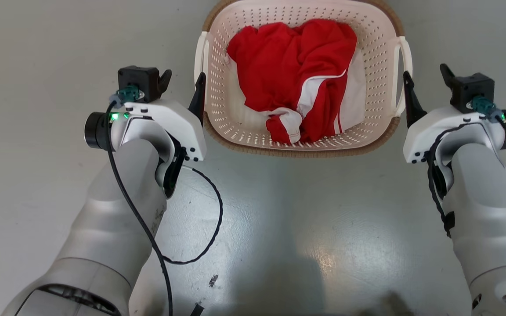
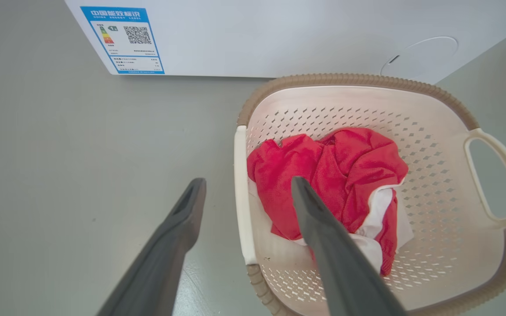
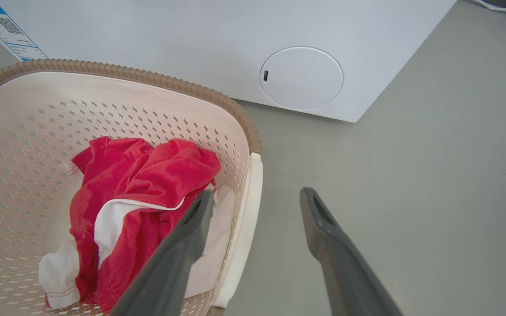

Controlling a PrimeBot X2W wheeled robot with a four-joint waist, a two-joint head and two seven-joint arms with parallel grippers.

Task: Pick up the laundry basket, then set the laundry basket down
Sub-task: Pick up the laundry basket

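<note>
The laundry basket [image 1: 235,109], cream-white and perforated with a brown rim band, stands on the grey floor and holds a crumpled red and white garment [image 1: 292,74]. My left gripper [image 1: 182,83] is open at its left handle [image 1: 201,52]. In the left wrist view the left gripper [image 2: 248,182] has one finger outside the white handle bar [image 2: 240,193] and one over the basket [image 2: 433,153]. My right gripper [image 1: 426,79] is open beside the right handle [image 1: 404,66]. In the right wrist view the right gripper [image 3: 257,193] likewise straddles that handle [image 3: 248,210] of the basket [image 3: 16,131].
A white washing machine [image 2: 279,35] stands just behind the basket, with a blue energy label [image 2: 125,39] and a round cover [image 3: 301,78] low on its front. A black cable [image 1: 211,219] loops from my left arm above the floor. Open grey floor [image 3: 411,175] lies on both sides.
</note>
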